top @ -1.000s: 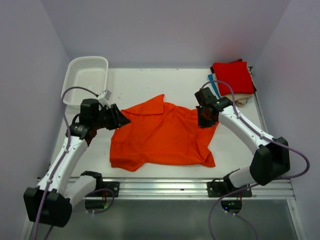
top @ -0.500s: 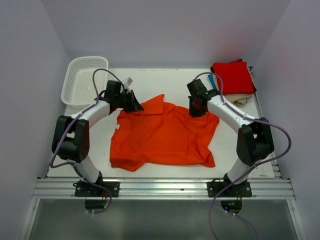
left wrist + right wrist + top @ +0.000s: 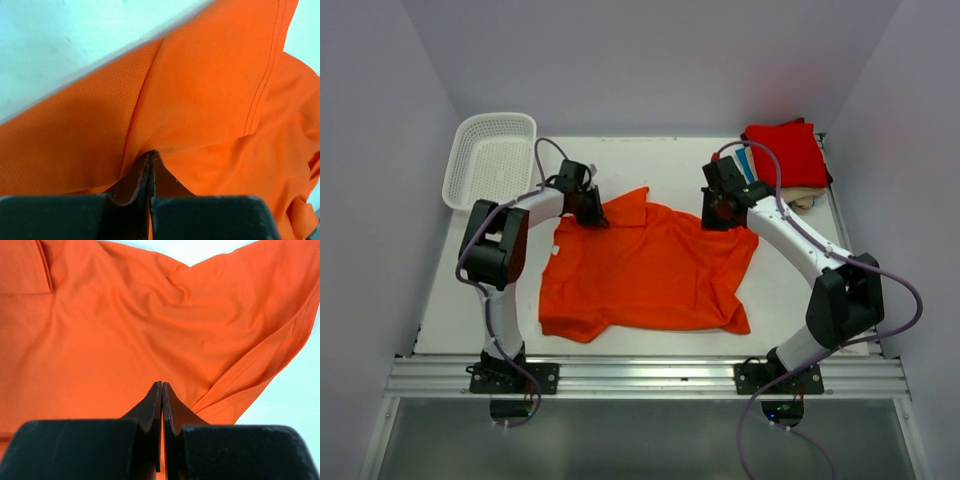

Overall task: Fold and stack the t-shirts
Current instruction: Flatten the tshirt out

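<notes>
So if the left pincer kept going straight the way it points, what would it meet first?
The orange t-shirt: the left pincer is shut on a fold of it, with more orange cloth straight ahead. Past that lies the white table, though depth is unclear.

blue shirt (image 3: pixel 748 167) and beige shirt (image 3: pixel 798 190) mostly hidden under red shirt (image 3: pixel 786 152), orange t-shirt (image 3: pixel 210 90) cropped in both wrist views, small pale item (image 3: pixel 805 202) beside them unidentifiable
</notes>
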`<state>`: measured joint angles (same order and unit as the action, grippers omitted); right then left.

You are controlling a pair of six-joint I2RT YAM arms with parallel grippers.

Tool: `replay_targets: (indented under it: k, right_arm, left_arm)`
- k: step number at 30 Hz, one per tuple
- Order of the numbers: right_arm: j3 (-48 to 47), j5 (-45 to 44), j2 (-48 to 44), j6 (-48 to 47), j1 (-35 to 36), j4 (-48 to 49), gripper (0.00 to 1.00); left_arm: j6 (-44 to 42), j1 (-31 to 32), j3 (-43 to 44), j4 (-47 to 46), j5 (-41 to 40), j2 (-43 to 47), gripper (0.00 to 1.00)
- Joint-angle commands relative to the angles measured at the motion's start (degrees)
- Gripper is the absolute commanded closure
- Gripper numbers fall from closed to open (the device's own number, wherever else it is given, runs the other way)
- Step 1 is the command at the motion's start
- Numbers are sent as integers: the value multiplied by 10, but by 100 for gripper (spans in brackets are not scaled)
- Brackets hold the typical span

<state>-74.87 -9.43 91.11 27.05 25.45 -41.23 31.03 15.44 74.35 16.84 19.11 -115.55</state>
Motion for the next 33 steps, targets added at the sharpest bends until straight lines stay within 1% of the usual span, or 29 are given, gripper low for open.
replay_targets:
  k: [1,4,7,10,11,15,19,20,21,22,23,24,28,30,33]
  right_arm:
    - [11,-6,-28,5,-1,3,100]
    - [15,-18,-30,5,-2,-2,100]
    - [15,-24,-31,4,-2,-5,100]
    - [12,-30,-27,4,-2,-7,100]
    - [11,-30,-23,3,-2,-7,100]
    - [21,-23,-19,6,-2,-7,100]
    - [50,5,-29,14,-2,12,100]
    - [59,27,-32,16,-2,19,100]
    - [82,47,-35,13,-2,42,98]
    - [96,64,-41,11,-1,55,90]
    - [108,74,-44,10,-1,67,79]
    - [132,81,-46,7,-1,89,70]
    - [166,93,-47,4,-1,113,66]
    - [185,92,-44,11,-1,120,66]
    - [227,120,-52,29,1,148,71]
  left_arm:
    - [10,-1,55,15,-72,-23,100]
    - [22,-9,91,24,-101,-49,100]
    - [32,-28,122,21,-108,-71,100]
    - [37,-51,175,38,-109,-110,100]
    - [39,-62,198,41,-102,-129,100]
    - [56,-88,241,19,-73,-170,100]
    - [69,-103,276,10,-37,-212,100]
    - [70,-104,286,10,-26,-216,100]
    - [74,-104,288,8,-22,-219,100]
    - [75,-103,288,5,-19,-221,100]
    - [76,-103,280,0,-16,-219,100]
    - [76,-103,274,-7,-11,-217,100]
    - [69,-104,262,-8,-10,-208,100]
    - [66,-105,262,-3,-8,-207,100]
    - [66,-108,251,-8,-3,-200,100]
